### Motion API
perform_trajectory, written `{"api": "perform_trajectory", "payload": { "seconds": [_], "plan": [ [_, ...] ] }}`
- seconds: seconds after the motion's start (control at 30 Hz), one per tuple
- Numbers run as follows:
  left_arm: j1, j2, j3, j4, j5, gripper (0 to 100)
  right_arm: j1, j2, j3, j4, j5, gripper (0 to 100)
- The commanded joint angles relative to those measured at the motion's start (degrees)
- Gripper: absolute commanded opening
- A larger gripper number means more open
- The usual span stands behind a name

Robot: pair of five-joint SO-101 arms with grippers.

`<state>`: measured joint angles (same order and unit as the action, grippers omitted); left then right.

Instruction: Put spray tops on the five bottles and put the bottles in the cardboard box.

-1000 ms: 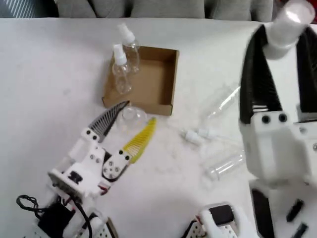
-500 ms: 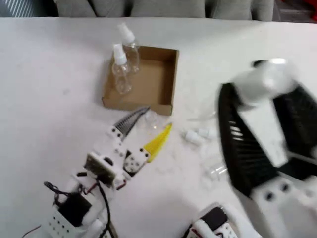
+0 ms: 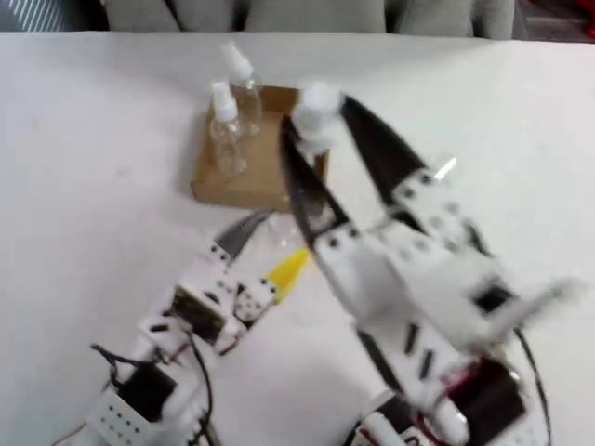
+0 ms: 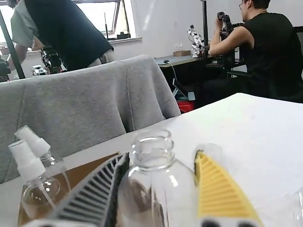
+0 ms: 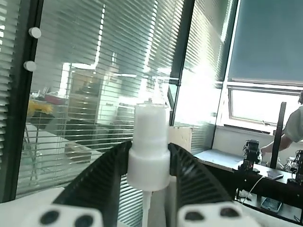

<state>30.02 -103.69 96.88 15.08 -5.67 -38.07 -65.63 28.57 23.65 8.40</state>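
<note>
Spray top [image 5: 150,142] is pinched in the right gripper [image 3: 318,119], held up high.
The open bottle [image 4: 152,194], squeezed by the low left gripper [image 4: 161,158], sits at about 7 o'clock from it.

Left gripper [image 3: 279,237] sits low, jaws clamped — right gripper [image 3: 316,116] raised high, jaws likewise clamped.

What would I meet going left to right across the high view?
Two capped bottles → left gripper around the open bottle → spray top held in the right gripper. The cardboard box overlaps several of these, so it is left out.
</note>
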Motion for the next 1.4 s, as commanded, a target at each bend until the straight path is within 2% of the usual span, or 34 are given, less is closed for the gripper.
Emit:
{"api": "perform_trajectory", "payload": {
  "seconds": [0.0,0.2,0.6,0.9,1.37],
  "plan": [
    [-3.12,-1.27,-0.26,-1.85,0.7,2,-0.31,-0.66,4.75,-6.64,0.53,1.8],
    [-3.3,-1.27,-0.18,-1.85,0.7,2,-0.31,-0.31,11.52,-13.58,0.53,1.8],
    [-3.3,-1.27,0.09,-1.58,0.7,2,-0.4,2.24,11.96,-13.49,0.53,1.8],
    [-3.3,-1.27,0.09,-1.58,0.7,2,-0.4,0.92,12.04,-7.43,0.53,1.8],
    [-3.3,-1.27,0.09,-1.49,0.7,2,-0.75,0.84,16.97,-4.97,0.44,1.7]
  ]
}}
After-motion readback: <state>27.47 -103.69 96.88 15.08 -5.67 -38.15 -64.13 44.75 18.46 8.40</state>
